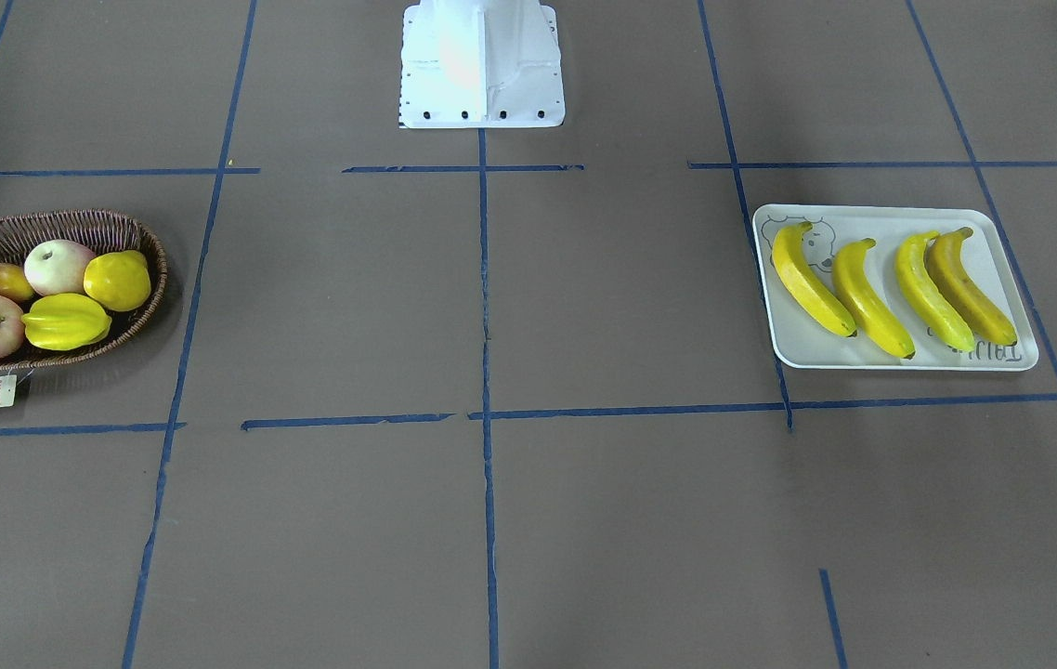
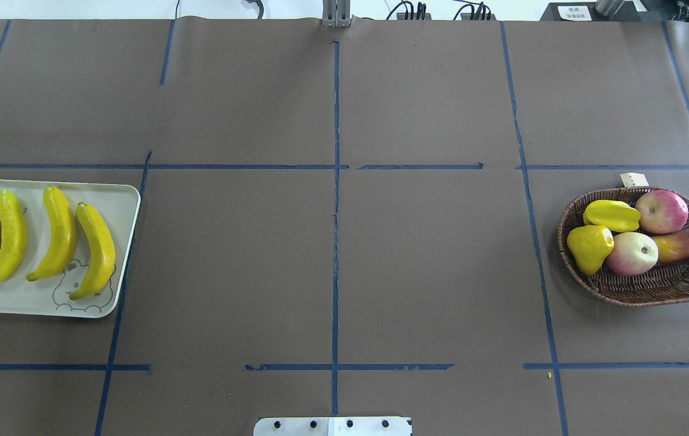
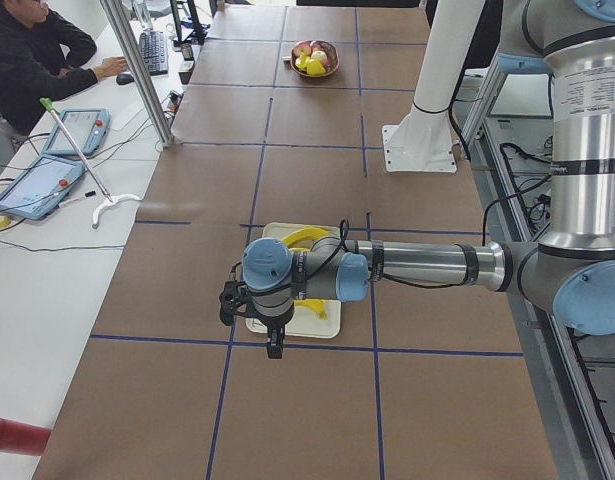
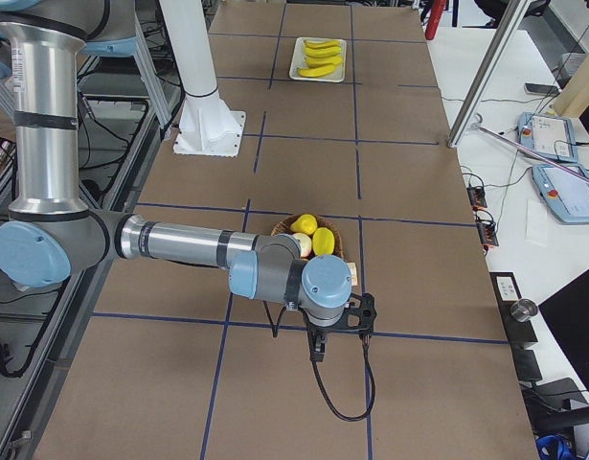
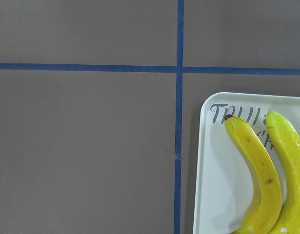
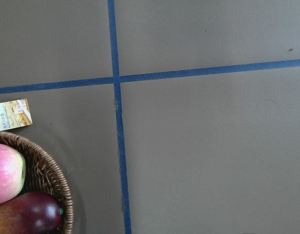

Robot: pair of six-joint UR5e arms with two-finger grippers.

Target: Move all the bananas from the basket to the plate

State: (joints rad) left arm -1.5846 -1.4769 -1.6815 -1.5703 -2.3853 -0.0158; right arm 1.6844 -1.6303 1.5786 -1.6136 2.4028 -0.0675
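Four bananas (image 1: 870, 297) lie side by side on the pale plate (image 1: 863, 218) with the bear print; the orange-brown one (image 1: 970, 286) is outermost. In the overhead view the bananas (image 2: 57, 233) fill the plate (image 2: 120, 200) at the left edge. The wicker basket (image 1: 73, 223) holds no banana. My left gripper (image 3: 230, 300) hangs above the plate's outer edge, and the left wrist view shows two bananas (image 5: 257, 175) on the plate (image 5: 213, 185). My right gripper (image 4: 318, 328) hovers beside the basket (image 4: 284, 228). I cannot tell whether either gripper is open or shut.
The basket (image 2: 647, 287) holds two apples (image 2: 661, 211), a starfruit (image 2: 611, 215), a yellow pear-like fruit (image 2: 590, 245) and a mango (image 2: 683, 245). Its paper tag (image 6: 10, 114) lies on the table. The robot's arms reach in from beyond the table's edge. An operator (image 3: 37, 60) sits at a side desk.
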